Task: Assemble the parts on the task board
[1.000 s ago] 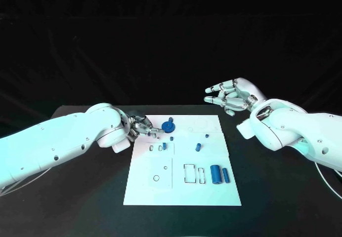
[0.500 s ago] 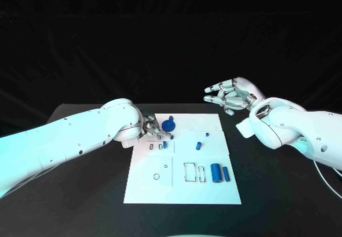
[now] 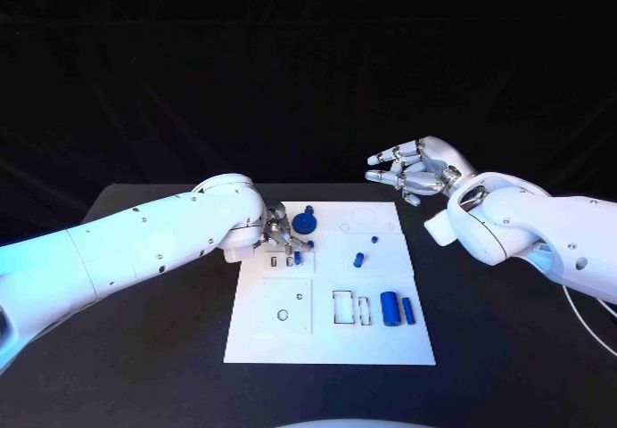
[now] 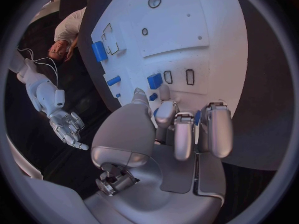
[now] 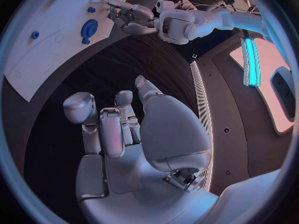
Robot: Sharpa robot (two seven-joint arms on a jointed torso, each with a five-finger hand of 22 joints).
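Broadly, the black counter (image 3: 142, 357) carries the white task board (image 3: 328, 343) at its middle, with bare dark surface on both sides and at the near edge. On the board lie blue parts: a round gear (image 3: 305, 223) near the far edge, a large cylinder (image 3: 389, 309) beside a thinner one (image 3: 407, 310), and a small peg (image 3: 358, 262). The left hand (image 3: 278, 234) hovers low over the board's far left corner, fingers curled downward, holding nothing visible. The right hand (image 3: 414, 171) is raised beyond the board's far right corner, fingers spread, empty.

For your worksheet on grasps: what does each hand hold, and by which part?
Right hand: nothing, fingers apart. Left hand: fingers down among blue parts; a hold cannot be told.
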